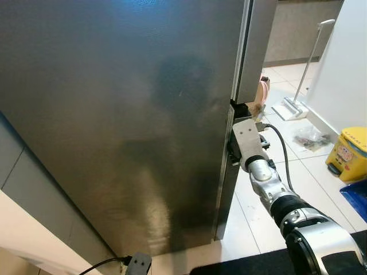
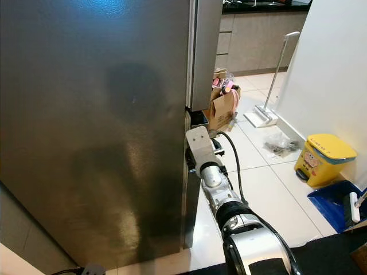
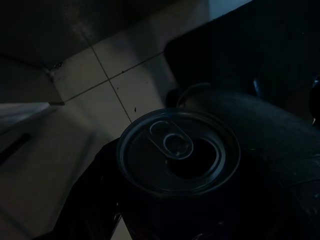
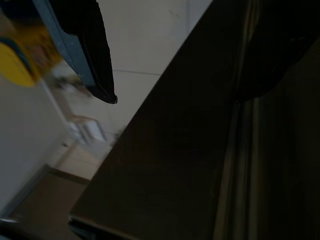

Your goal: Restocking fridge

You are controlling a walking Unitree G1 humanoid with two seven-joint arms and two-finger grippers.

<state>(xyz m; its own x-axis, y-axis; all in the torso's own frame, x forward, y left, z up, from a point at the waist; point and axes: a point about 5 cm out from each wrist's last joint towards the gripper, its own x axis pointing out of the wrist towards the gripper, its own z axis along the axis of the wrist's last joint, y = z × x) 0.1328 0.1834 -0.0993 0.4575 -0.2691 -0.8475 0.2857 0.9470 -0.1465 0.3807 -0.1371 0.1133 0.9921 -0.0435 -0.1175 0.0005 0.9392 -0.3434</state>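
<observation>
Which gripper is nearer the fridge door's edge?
Right. The right gripper straddles the fridge door edge, one finger each side. The left gripper hangs low over the floor, holding a can.

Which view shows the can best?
The left wrist view: the can sits close up, lid and pull tab facing the camera, though dim. The eye views face the fridge's side panel; the right gripper straddles the door at its edge.

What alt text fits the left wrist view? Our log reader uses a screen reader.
Dim close-up of a drink can seen top-down, opened at the pull tab, held in the left gripper, with tiled floor behind it.
</observation>
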